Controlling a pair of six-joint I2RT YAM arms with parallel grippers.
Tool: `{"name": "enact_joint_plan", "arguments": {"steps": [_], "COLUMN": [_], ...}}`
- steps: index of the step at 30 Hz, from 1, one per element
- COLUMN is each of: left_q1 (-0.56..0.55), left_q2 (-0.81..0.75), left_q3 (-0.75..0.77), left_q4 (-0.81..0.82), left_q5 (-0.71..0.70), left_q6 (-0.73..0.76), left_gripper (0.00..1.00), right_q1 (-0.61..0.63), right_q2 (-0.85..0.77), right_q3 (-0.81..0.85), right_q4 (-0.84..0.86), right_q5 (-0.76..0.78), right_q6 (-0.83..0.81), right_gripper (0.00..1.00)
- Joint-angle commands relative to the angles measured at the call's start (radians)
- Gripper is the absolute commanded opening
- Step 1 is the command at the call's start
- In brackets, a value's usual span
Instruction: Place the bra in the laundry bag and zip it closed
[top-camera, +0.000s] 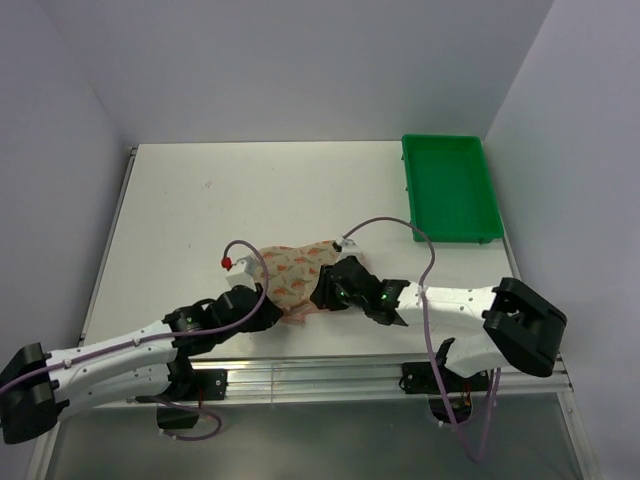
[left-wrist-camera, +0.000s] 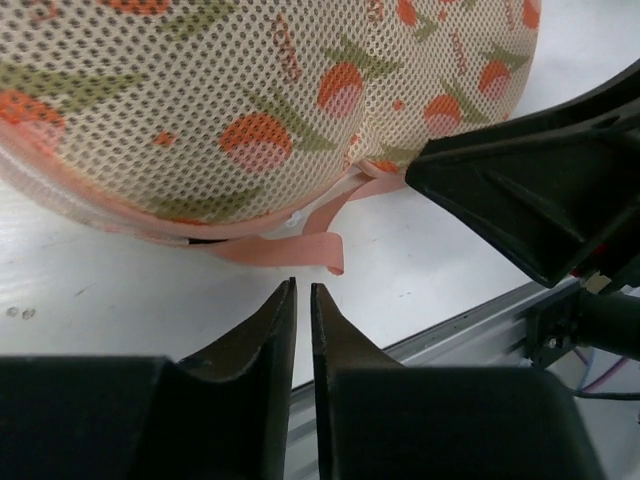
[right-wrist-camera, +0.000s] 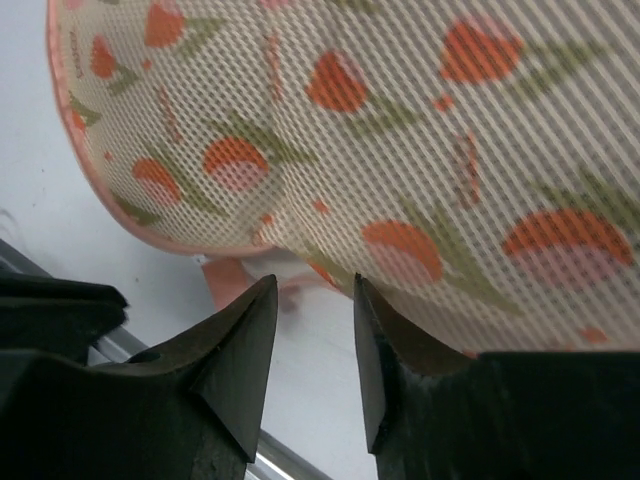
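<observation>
The laundry bag (top-camera: 290, 272) (left-wrist-camera: 250, 100) (right-wrist-camera: 400, 120), peach mesh with orange flower prints and pink trim, lies on the white table between both arms. The bra is hidden from every view. My left gripper (top-camera: 266, 310) (left-wrist-camera: 303, 285) sits at the bag's near-left edge, its jaws almost together with nothing between them, just short of a pink trim tab (left-wrist-camera: 300, 250). From the right, my right gripper (top-camera: 325, 290) (right-wrist-camera: 315, 280) meets the bag's near edge. It is open and empty, with its right fingertip (right-wrist-camera: 362, 285) over the mesh's edge and the tab (right-wrist-camera: 228, 280) ahead of its left one.
An empty green tray (top-camera: 450, 190) stands at the back right of the table. The metal rail (top-camera: 320, 370) along the table's near edge lies on the near side of both grippers. A purple cable (top-camera: 400, 225) loops over the table to the right arm.
</observation>
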Motion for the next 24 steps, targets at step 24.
{"name": "enact_joint_plan", "arguments": {"steps": [24], "left_q1": [-0.038], "left_q2": [0.243], "left_q3": [0.055], "left_q4": [0.197], "left_q5": [-0.130], "left_q6": [0.039], "left_gripper": [0.28], "right_q1": [0.000], "right_q2": [0.192], "right_q3": [0.153], "right_q4": [0.160], "right_q5": [0.075], "right_q6": [-0.015], "right_gripper": [0.13]}}
